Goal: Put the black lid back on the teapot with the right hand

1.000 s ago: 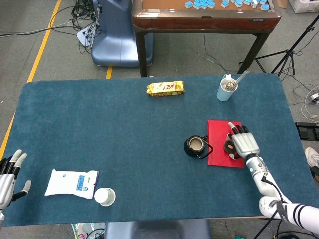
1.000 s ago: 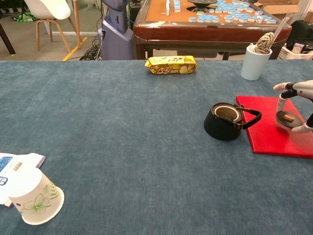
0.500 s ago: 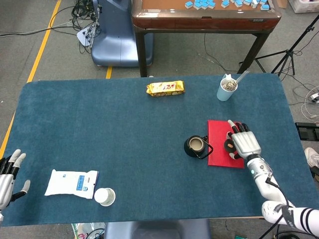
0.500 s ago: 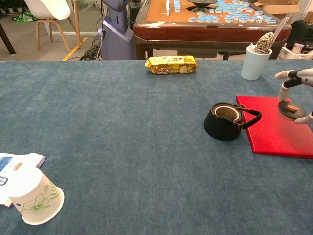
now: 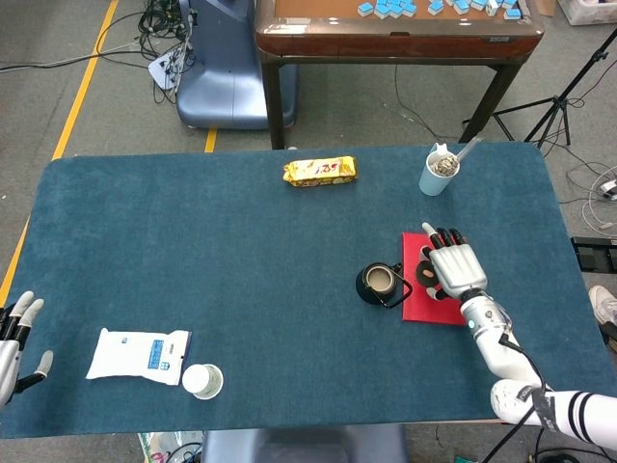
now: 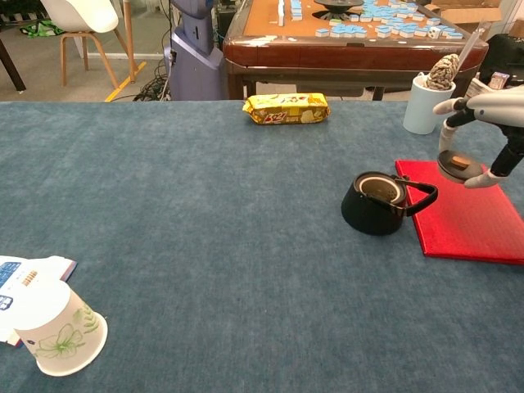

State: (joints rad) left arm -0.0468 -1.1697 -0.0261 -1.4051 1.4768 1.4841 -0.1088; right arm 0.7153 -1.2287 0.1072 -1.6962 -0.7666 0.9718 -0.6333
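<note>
From the head view we look steeply down on the whole table (image 5: 193,241), its far edge at top. From the chest view we look down at a slant across its cloth. Both views share the teapot (image 6: 375,202).

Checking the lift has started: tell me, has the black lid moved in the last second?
Yes. The black lid, pinched by the right hand, has risen off the red mat and shifted left toward the teapot.
</note>
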